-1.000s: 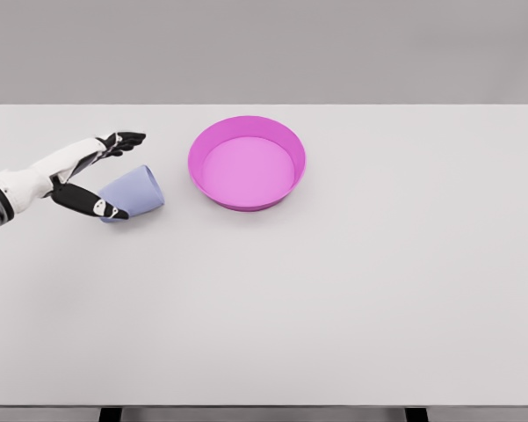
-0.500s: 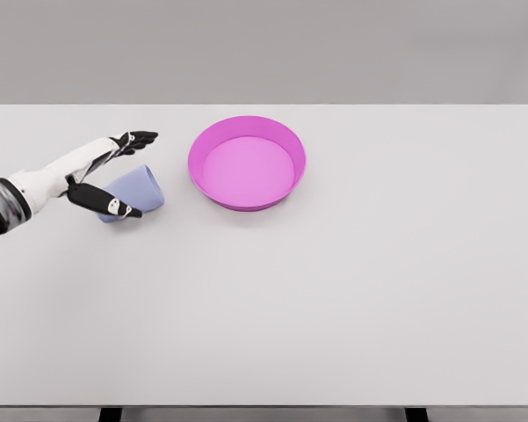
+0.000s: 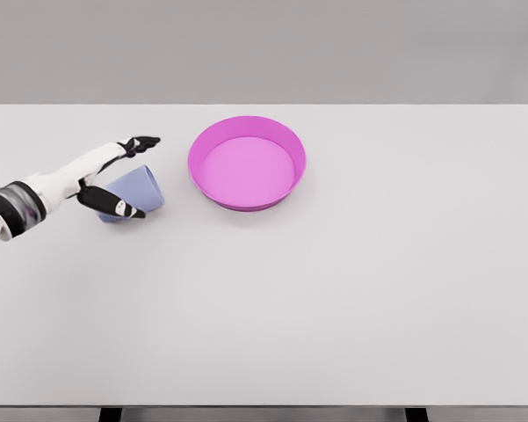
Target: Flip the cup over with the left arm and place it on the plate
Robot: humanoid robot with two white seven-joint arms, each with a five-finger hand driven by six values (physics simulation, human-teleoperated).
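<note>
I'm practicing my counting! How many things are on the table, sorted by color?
Purple cup: 1
Pink plate: 1
Total: 2 things on the white table. The robot's left hand is around the cup, but that's not counted.

Left robot hand [image 3: 114,176] low at left, fingers spread wide.
</note>
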